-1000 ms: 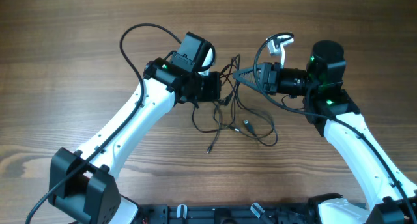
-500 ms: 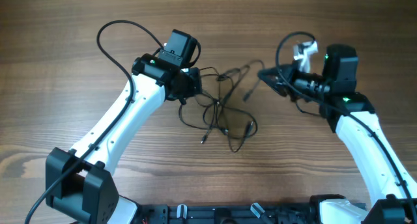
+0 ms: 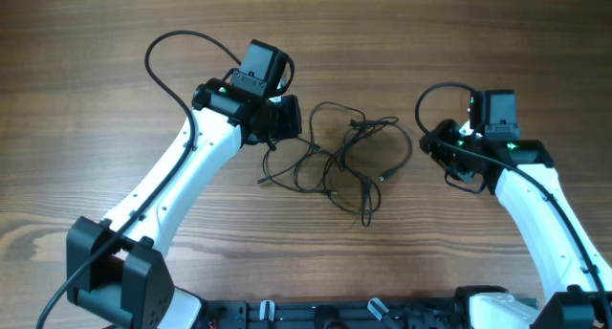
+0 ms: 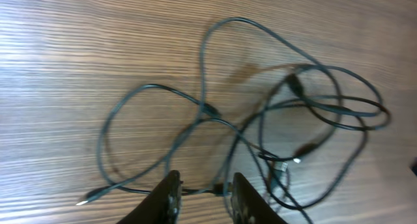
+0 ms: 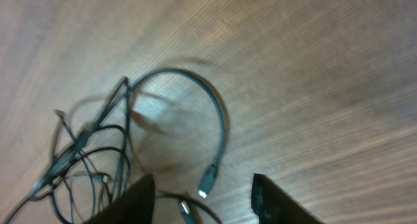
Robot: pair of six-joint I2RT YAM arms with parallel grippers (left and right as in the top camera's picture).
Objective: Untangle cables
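1. Since the worktop (image 3: 96, 61) carries them between the two arms, the cables (image 3: 349, 157) lie in its middle as one loose tangle, and its long axis runs across from the left arm's side to the right arm's side.
2. The left pincer (image 4: 204, 185) is at the tangle's left end and is the nearer of the two. Its fingers stand a little apart, and one thin strand crosses the gap between them without being squeezed, as far as I can judge.
3. The right pincer (image 5: 202, 188) is off the tangle's right end, beside the outer loop. Its fingers are wide apart and hold nothing.
4. A plug end (image 5: 208, 175) on that loop lies just ahead of the right pincer's gap, its cord curving away and round toward the main knot.
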